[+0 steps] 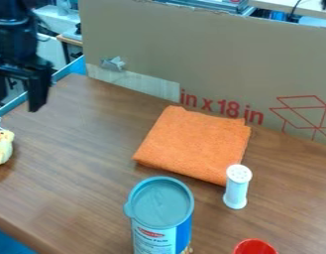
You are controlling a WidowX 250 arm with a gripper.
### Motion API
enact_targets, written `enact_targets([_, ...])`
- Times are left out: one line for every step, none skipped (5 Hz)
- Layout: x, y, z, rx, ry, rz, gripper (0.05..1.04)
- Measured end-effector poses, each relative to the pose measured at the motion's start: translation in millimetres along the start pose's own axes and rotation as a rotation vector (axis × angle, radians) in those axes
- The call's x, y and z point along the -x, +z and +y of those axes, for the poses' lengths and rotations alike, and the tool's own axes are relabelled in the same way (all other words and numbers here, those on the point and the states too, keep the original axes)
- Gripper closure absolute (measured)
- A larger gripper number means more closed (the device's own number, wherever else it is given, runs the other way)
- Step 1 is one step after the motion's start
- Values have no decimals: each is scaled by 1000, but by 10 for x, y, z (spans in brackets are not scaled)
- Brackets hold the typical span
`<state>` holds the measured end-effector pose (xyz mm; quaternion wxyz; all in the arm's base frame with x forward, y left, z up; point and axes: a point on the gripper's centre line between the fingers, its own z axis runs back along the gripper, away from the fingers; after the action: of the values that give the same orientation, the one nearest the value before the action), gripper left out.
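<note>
The black gripper (18, 98) hangs at the upper left, above the table's left edge, its two fingers apart and nothing seen between them. Below it, at the left edge of the view, is a yellow plush toy (1, 147) with a white string loop. A folded orange cloth (195, 144) lies flat near the middle of the table. Touching or close to its lower right corner stands a white shaker (237, 187). In front of the cloth stands a canister (160, 208) with a grey-blue lid. A red cup (255, 247) is cut off by the bottom edge.
A tall cardboard panel (191, 54) with red print stands along the back of the brown wooden table (79, 163). Blue edging (71, 68) runs along the table's upper left side. Behind the panel are other desks and equipment.
</note>
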<state>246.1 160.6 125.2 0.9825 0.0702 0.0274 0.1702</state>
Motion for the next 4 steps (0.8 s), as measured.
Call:
enact_targets([44,-186,180,21,66,59,83])
enact_targets([60,-284,377,-8,118,67,83])
enact_targets([66,-401,491,17,149,43,83])
enact_targets([24,-583,533,61,164,29,83])
